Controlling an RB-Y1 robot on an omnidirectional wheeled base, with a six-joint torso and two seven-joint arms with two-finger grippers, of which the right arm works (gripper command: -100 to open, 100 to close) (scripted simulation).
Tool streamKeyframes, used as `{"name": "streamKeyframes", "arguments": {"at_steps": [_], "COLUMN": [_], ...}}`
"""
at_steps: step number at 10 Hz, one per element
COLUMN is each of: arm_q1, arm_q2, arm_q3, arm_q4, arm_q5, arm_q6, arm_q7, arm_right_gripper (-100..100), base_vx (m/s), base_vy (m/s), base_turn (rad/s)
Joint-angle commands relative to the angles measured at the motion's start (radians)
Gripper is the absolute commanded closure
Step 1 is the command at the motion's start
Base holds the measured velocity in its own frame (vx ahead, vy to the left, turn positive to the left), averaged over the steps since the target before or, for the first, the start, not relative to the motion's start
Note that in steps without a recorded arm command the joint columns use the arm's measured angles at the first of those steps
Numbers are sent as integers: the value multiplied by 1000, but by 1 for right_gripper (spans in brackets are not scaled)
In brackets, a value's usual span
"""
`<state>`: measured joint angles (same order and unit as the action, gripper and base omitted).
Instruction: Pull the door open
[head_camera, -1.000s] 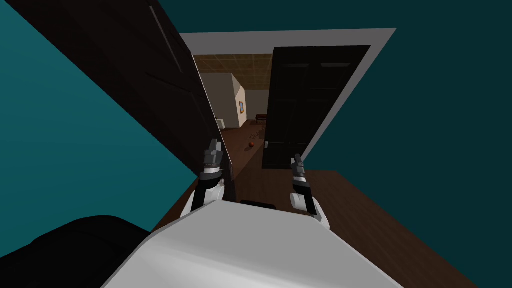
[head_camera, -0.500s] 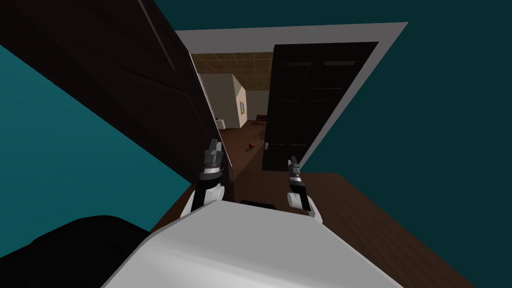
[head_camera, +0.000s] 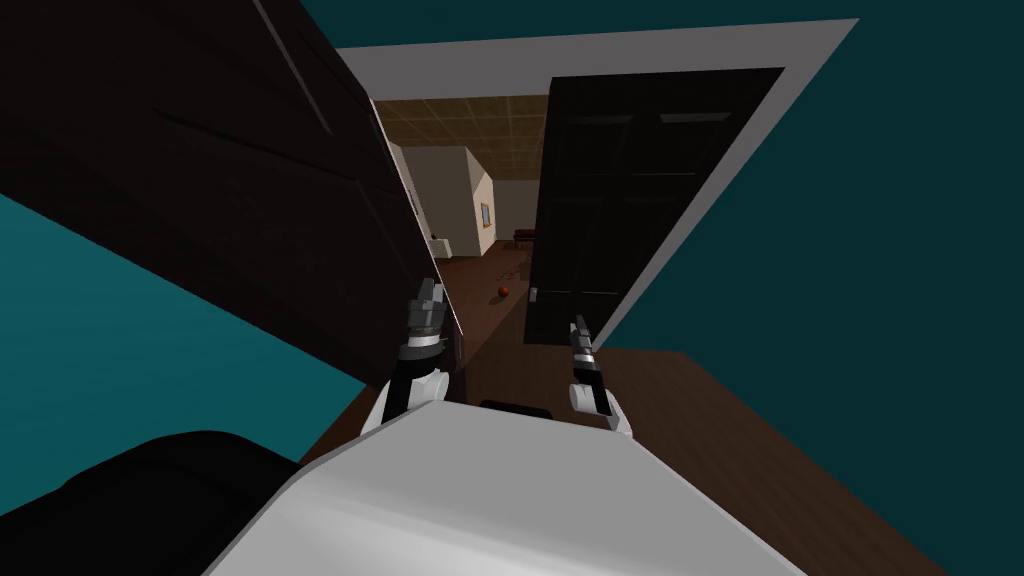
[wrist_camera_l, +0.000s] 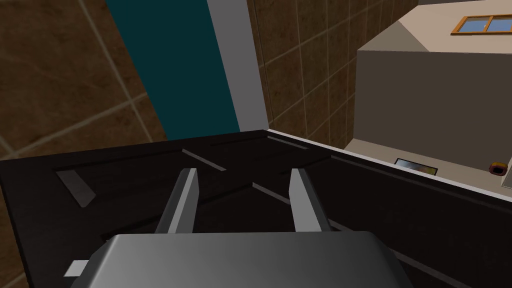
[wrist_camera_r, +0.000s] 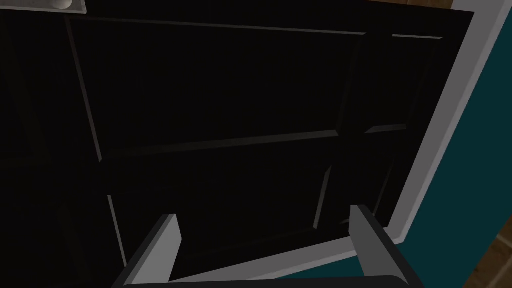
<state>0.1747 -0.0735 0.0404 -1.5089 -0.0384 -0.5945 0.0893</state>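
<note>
Door (head_camera: 250, 200): left leaf swung wider, nearer. Left gripper (wrist_camera_l: 244, 175) in front of its face, 2 fingers apart, empty. Right gripper (wrist_camera_r: 263, 215) likewise spread, empty, facing right leaf (wrist_camera_r: 225, 100). Likely stiff, heavy; hook the edge.

head cam steep down; wrist cams close on left door (wrist_camera_l: 375, 200), right door (wrist_camera_r: 225, 85)

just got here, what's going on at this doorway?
The robot stands at a double doorway. The left door leaf, dark brown, is swung well open toward it, and the left gripper sits in front of that leaf's face, fingers open, holding nothing. The right gripper, also open, points at the black right door leaf, which stands in the grey frame.
</note>
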Motion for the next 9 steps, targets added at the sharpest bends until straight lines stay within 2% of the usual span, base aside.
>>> {"name": "streamKeyframes", "arguments": {"at_steps": [1, 9], "arm_q1": [-13, -119], "arm_q2": [1, 19], "arm_q3": [0, 20], "arm_q4": [34, 303], "arm_q5": [-4, -43], "arm_q6": [-6, -71], "arm_q7": [1, 19], "arm_right_gripper": [-100, -100], "base_vx": [71, 89], "base_vy": [-13, -7], "base_turn": [9, 22]}}
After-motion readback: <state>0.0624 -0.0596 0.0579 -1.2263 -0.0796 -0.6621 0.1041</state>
